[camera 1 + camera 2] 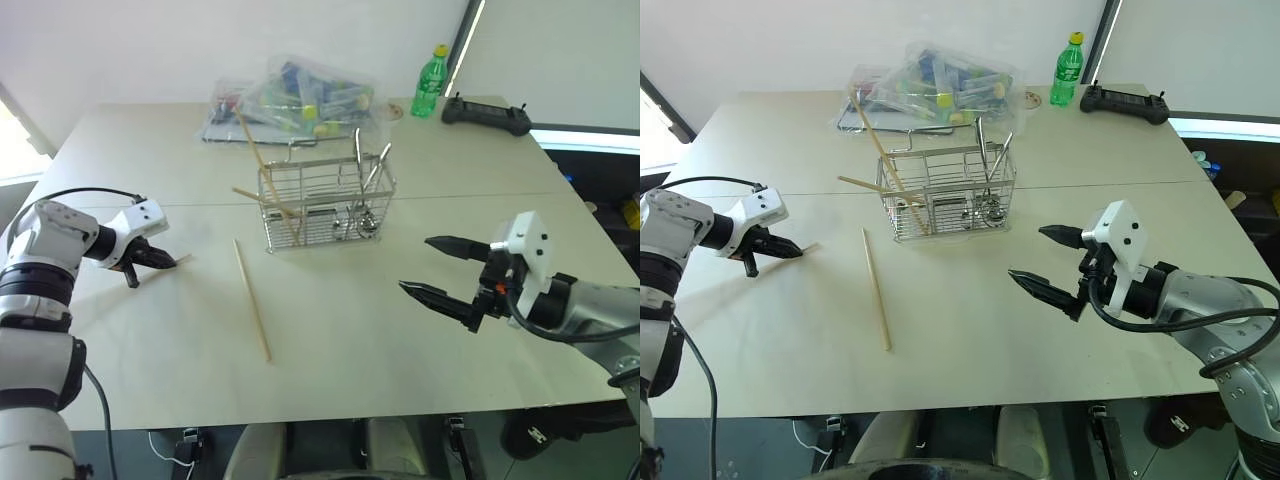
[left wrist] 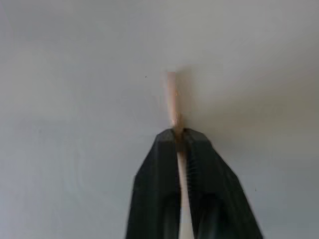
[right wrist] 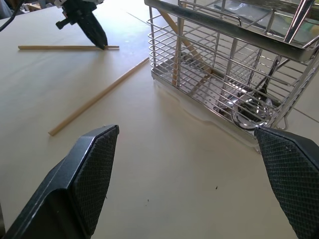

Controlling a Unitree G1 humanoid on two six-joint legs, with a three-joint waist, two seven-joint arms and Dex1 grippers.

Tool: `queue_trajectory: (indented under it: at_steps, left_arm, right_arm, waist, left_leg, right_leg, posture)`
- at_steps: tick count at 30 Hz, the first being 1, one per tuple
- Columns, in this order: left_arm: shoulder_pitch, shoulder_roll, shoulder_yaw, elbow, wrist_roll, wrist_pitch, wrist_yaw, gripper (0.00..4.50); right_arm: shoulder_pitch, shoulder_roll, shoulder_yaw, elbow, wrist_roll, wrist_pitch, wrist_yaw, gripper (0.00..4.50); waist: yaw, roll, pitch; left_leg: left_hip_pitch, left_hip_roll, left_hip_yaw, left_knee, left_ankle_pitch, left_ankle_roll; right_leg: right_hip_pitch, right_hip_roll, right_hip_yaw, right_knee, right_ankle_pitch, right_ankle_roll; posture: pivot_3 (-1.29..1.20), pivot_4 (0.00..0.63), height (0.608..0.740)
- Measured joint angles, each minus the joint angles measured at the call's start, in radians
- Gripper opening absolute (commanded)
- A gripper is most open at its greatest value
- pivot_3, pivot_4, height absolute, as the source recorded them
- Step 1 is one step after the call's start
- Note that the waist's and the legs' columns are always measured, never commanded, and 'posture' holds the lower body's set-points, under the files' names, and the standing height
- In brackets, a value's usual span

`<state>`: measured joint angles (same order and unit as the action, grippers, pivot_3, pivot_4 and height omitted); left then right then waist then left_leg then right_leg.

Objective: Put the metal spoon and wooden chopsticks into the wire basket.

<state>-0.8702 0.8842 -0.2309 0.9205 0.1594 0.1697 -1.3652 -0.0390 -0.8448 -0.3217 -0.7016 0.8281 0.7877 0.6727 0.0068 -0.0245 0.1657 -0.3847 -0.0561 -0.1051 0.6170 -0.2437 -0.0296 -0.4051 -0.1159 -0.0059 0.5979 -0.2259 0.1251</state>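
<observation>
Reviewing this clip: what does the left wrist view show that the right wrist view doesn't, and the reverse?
Left wrist view: the left claw seen close up, its fingers pressed onto a chopstick whose tip pokes out past them. Right wrist view: the open right claw, the wire basket with a metal spoon inside, and a loose chopstick on the table. Both show the gripped chopstick and the pale tabletop.

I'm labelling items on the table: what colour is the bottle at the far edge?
The bottle is green with a yellow cap, clearest in the left eye view.
</observation>
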Motion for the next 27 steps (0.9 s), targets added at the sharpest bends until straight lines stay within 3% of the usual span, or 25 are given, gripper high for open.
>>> queue_trajectory:
  at_steps: [12,15,18,23,27]
  left_arm:
    - [-0.050,-0.060,0.075,0.090,-0.024,0.060,0.171,0.04]
    - [-0.183,-0.103,0.257,0.142,-0.149,0.066,0.331,0.04]
    - [-0.288,-0.117,0.399,0.099,-0.274,0.099,0.393,0.04]
    - [-0.387,-0.198,0.646,-0.171,-0.579,0.298,0.493,0.04]
    - [-0.385,-0.273,0.719,-0.437,-0.756,0.467,0.593,0.04]
  right_arm:
    - [-0.005,-0.001,0.000,0.013,0.001,0.000,0.006,4.50]
    - [-0.026,-0.001,0.000,0.024,0.002,0.000,0.006,4.50]
    - [-0.032,-0.002,0.001,0.029,0.007,0.003,0.010,4.50]
    - [-0.061,-0.026,0.005,0.044,0.012,0.012,0.032,4.50]
    - [-0.078,-0.026,0.005,0.060,0.024,0.023,0.026,4.50]
  waist:
    - [0.006,0.000,0.000]
    - [0.010,-0.005,0.001]
    - [0.005,-0.005,0.000]
    - [-0.005,-0.005,0.000]
    - [-0.016,-0.004,0.000]
  left_leg:
    - [0.006,0.001,-0.003,0.002,0.000,0.000]
    - [-0.008,0.000,-0.011,0.010,0.000,0.000]
    - [-0.008,-0.002,-0.009,0.011,0.000,0.000]
    - [-0.006,-0.002,-0.009,0.011,0.000,0.000]
    - [-0.005,-0.002,-0.009,0.011,0.000,-0.001]
  right_leg:
    - [0.007,0.001,-0.001,0.001,-0.002,0.004]
    - [0.000,0.002,-0.008,0.001,0.001,0.002]
    - [0.001,-0.001,-0.007,0.000,0.003,0.004]
    - [0.002,-0.002,-0.005,0.000,0.004,0.006]
    - [0.003,-0.001,-0.005,0.001,0.004,0.006]
  posture:
    - [0.00,0.150,0.731]
    - [0.00,0.150,0.731]
    - [0.00,0.150,0.731]
    - [0.00,0.150,0.731]
    - [0.00,0.150,0.731]
